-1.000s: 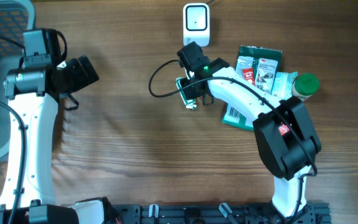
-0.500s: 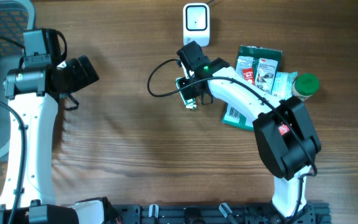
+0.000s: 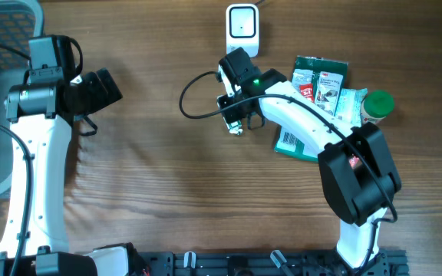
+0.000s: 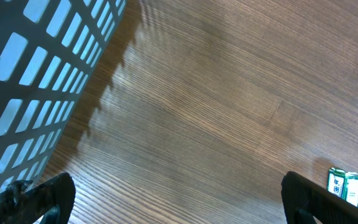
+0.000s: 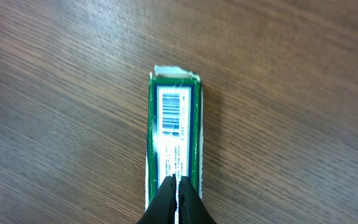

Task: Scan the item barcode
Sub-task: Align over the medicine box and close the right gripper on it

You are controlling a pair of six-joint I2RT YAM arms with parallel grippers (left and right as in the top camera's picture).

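Right gripper (image 5: 178, 190) pressed together at near edge of green packet (image 5: 174, 124) (barcode up). Left gripper (image 4: 179, 208) spread wide over open table (image 4: 216, 93)

- The pack (image 5: 173, 149) carries a white label with a black barcode (image 5: 171, 112) at its far end. I can make out the bars clearly from the right wrist camera.
- Below the bars there are lines of fine print running down the label, too small for me to read.
- On the overhead view the packets (image 3: 321, 80) show white panels and a red patch. I cannot read a word on them.
- The right arm (image 3: 351, 159) bears a small red mark, unreadable from here.
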